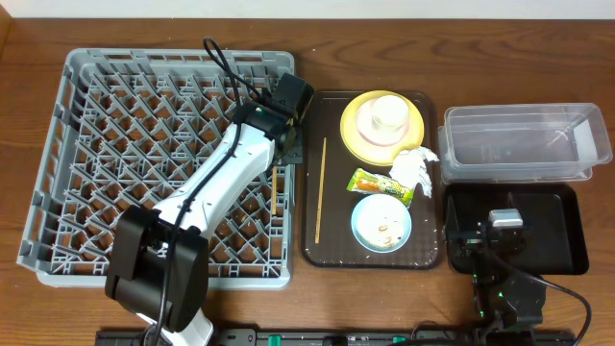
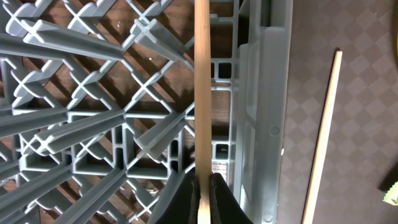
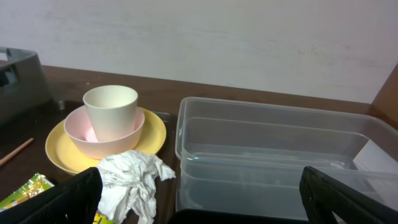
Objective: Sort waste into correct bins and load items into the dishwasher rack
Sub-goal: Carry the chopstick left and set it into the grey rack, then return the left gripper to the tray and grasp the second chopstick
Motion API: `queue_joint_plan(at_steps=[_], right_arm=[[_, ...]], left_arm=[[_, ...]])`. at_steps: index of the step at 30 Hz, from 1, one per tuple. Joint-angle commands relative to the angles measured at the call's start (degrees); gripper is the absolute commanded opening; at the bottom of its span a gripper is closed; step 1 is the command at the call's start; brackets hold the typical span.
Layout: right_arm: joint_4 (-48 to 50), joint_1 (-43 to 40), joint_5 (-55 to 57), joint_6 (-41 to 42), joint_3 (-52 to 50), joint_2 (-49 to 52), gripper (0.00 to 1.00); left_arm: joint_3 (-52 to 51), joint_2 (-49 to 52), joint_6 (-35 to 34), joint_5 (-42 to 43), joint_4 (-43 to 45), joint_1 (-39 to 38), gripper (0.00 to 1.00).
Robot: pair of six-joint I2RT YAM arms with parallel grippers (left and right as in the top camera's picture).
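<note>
Left gripper point(image 2: 203, 193), bottom centre of its wrist view, jaws clamped on one chopstick point(image 2: 202, 93) just inside the right rim of the rack point(image 2: 261, 93). Risk: let go here, the thin stick may drop through the lattice. Right gripper point(image 3: 199, 196) jaws wide apart, facing the clear tub point(image 3: 280, 137). Sticker point(image 2: 221, 167) under the rack is unreadable.
</note>
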Motion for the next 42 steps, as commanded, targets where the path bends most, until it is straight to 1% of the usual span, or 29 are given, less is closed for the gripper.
queue_joint_plan(at_steps=[1, 4, 7, 13, 15, 16, 17, 18, 19, 23, 27, 32, 36, 37, 38, 42], right_arm=[[-0.20, -0.50, 0.00, -0.31, -0.07, -0.07, 0.99], [-0.20, -0.50, 0.00, -0.31, -0.04, -0.07, 0.99], [-0.20, -0.50, 0.00, -0.31, -0.04, -0.07, 0.99], [-0.22, -0.50, 0.00, -0.31, -0.04, -0.07, 0.99], [-0.20, -0.50, 0.00, -0.31, -0.04, -0.07, 0.99], [-0.20, -0.50, 0.00, -0.31, -0.04, -0.07, 0.99], [-0.22, -0.50, 0.00, -0.31, -0.07, -0.07, 0.99], [-0.22, -0.50, 0.00, -0.31, -0.07, -0.07, 0.99], [-0.20, -0.50, 0.00, -0.31, -0.04, -0.07, 0.99], [-0.20, -0.50, 0.00, -0.31, -0.07, -0.07, 0.99], [-0.20, -0.50, 0.00, -0.31, -0.07, -0.07, 0.99], [-0.22, -0.50, 0.00, -0.31, -0.07, -0.07, 0.99], [-0.20, -0.50, 0.00, -0.31, -0.04, -0.04, 0.99], [-0.22, -0.50, 0.00, -0.31, -0.07, -0.04, 0.99], [-0.22, -0.50, 0.00, -0.31, -0.04, -0.04, 0.99], [-0.20, -0.50, 0.00, -0.31, -0.07, -0.04, 0.99]], left_arm=[[-0.20, 0.33, 0.72, -0.24, -0.17, 0.07, 0.07], [-0.20, 0.33, 0.72, 2.03, -0.26, 0.09, 0.07], [-0.20, 0.33, 0.74, 4.72, -0.24, 0.07, 0.09], [-0.20, 0.33, 0.74, 4.68, -0.33, 0.09, 0.11], [-0.20, 0.33, 0.74, 4.66, -0.33, 0.09, 0.17], [-0.20, 0.33, 0.74, 4.68, -0.33, 0.09, 0.26], [-0.20, 0.33, 0.74, 4.68, -0.31, 0.09, 0.33], [-0.20, 0.33, 0.74, 4.68, -0.33, 0.09, 0.37], [-0.17, 0.31, 0.74, 4.68, -0.33, 0.09, 0.38], [0.55, -0.70, 0.74, 4.68, -0.61, 0.09, 0.38], [1.81, -4.26, 0.72, 5.11, -1.90, 0.07, 0.38], [1.81, -10.80, 0.70, 9.22, -3.80, 0.07, 0.38], [1.79, -13.77, 0.68, 12.61, -6.54, 0.07, 0.38], [1.79, -13.84, 0.68, 13.18, -7.17, 0.07, 0.37], [1.70, -13.81, 0.66, 13.75, -7.85, -0.04, 0.31], [-0.31, -13.22, 0.15, 14.58, -7.98, -1.46, 0.19]])
